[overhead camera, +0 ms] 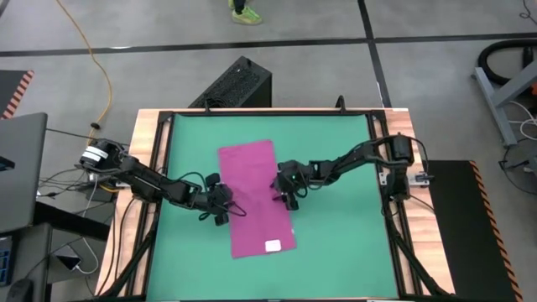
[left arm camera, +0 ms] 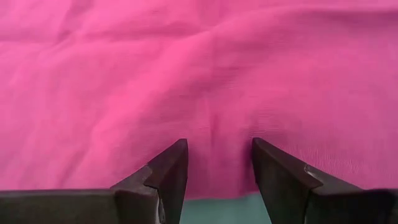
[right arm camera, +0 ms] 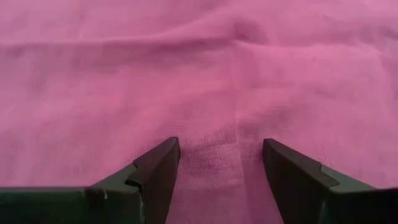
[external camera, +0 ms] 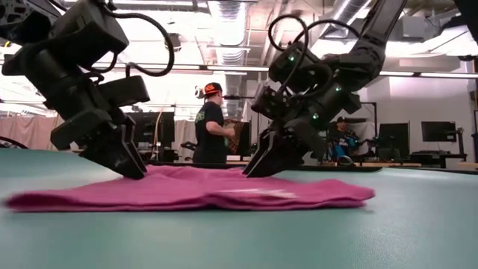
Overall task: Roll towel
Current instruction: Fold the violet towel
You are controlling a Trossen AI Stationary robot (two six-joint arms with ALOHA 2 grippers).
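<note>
Two grippers down on the towel (overhead camera: pixel 256 198), one per long edge. Starting left: left gripper (overhead camera: pixel 221 204) planted at the towel's left edge, about midway along, fingers (left arm camera: pixel 166 174) spread with cloth between them and a sliver of green mat (overhead camera: pixel 336 168) showing at the hem. Nothing pinched yet, by the look of it. Middle: towel lying flat on the mat, long axis running from the far side toward the near side, slightly tilted, white tag (overhead camera: pixel 273 246) at the near end. Right: right gripper (overhead camera: pixel 285 189) on the opposite long edge, also spread wide, tips resting on cloth. Both about equally close, facing each other across the short width. Probably means rolling along the long axis, so needs both moved to one short end first.
</note>
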